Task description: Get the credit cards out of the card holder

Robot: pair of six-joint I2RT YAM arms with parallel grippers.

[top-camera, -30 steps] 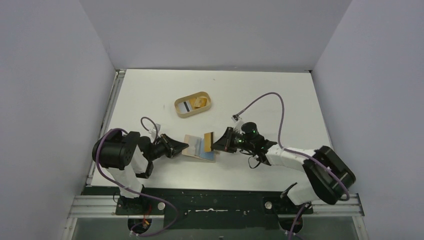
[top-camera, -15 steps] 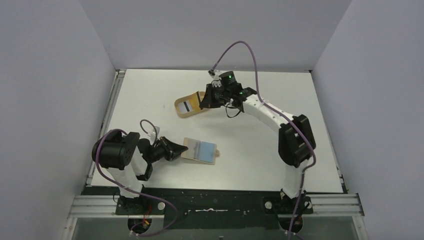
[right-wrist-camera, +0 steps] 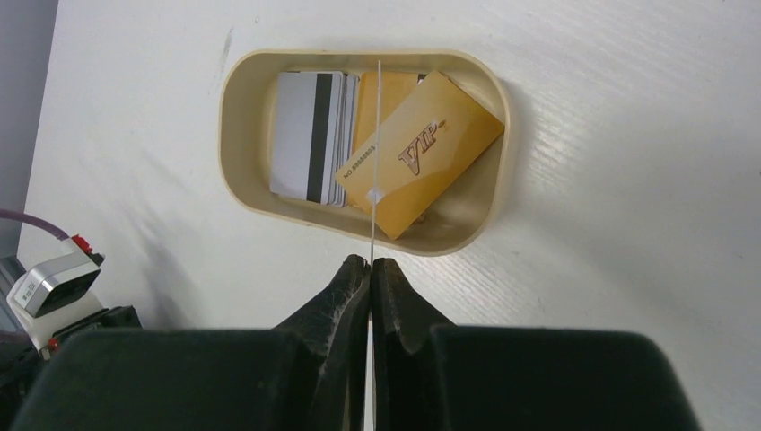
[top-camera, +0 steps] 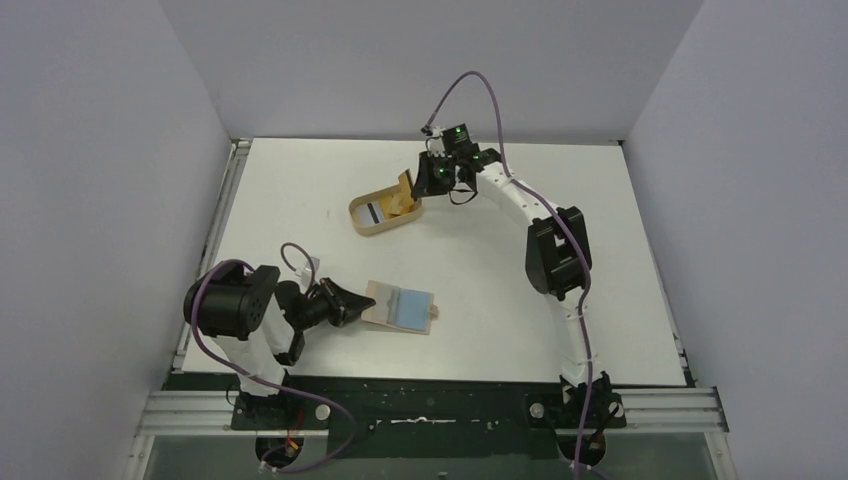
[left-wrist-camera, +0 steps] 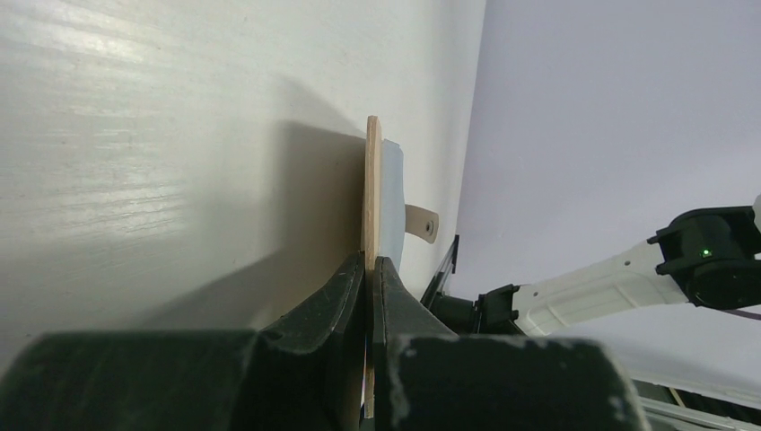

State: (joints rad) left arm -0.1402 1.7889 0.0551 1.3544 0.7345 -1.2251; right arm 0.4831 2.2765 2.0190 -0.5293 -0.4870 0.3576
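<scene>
**Tech:** Moved since 1 s ago: your R gripper point(top-camera: 424, 186) has left the holder point(top-camera: 400, 307) and now hangs over the tray point(top-camera: 358, 222), far-centre on the table point(top-camera: 520, 300). R arm is stretched well fwd. Holder has shifted only slightly.

**Op:** R jaw state?

**Tech:** Pinched tight on a thin card point(right-wrist-camera: 374, 171). R wrist cam shows you that card edge-on, its far end over the tray interior. Contact with the contents: can't tell.

**Op:** Tray contents?

**Tech:** In R wrist view:
- Gold VIP card point(right-wrist-camera: 431, 153), skewed, in the right half.
- Stack of striped cards point(right-wrist-camera: 305, 135), mag stripe up, in the left half, partly under the VIP card.

**Op:** L side?

**Tech:** Your L gripper point(top-camera: 360, 304) sits low at near-left, clamped on the holder's left edge. L wrist cam shows the tan edge running between both fingers with no gap.

**Op:** Holder pos.?

**Tech:** It lies opened out on the table, near-centre, snap tab pointing right, well apart from the tray. The blue card point(top-camera: 411, 303) lies on its right half. Whether that card sits in a slot: can't tell.
</scene>
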